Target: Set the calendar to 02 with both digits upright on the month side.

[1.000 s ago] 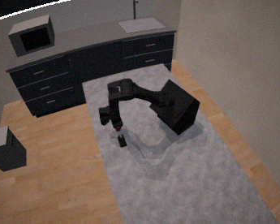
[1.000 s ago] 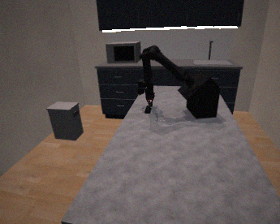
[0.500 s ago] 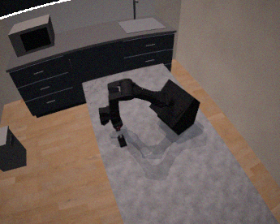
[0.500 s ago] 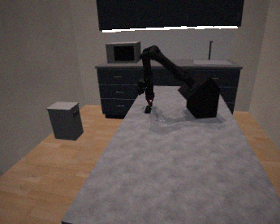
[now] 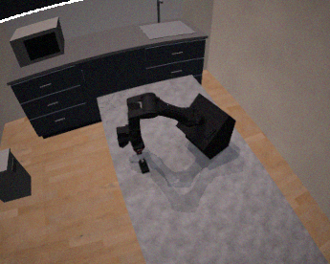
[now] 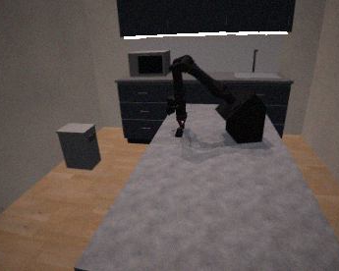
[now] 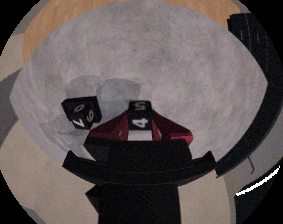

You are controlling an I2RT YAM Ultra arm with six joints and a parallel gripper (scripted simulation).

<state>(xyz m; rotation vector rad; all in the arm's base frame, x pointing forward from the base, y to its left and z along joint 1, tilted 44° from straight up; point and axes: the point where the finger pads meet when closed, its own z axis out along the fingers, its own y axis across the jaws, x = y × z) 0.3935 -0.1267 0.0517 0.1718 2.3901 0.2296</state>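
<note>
My gripper (image 5: 140, 152) (image 6: 181, 123) (image 7: 140, 113) is shut on a black cube (image 7: 140, 114) with white digits. In the wrist view, one face of this cube shows a 4 lying on its side, and the face beyond shows what looks like a 5, also turned. A second black cube (image 7: 84, 112) lies to the left, apart from the held cube. It shows a 0, a 7 and what looks like a 6 or 9. A small dark shape on the table (image 5: 180, 158) (image 6: 209, 196) (image 7: 177, 65) sits just below the fingertips in the top and exterior views. I cannot make out the tray separately from it.
The arm's dark base (image 5: 209, 126) (image 6: 246, 118) stands on the right side of the table. The table's left edge is close to the gripper, with wooden floor (image 5: 79, 191) (image 6: 47, 201) beyond. A grey bin (image 5: 10, 177) (image 6: 80, 147) stands on the floor.
</note>
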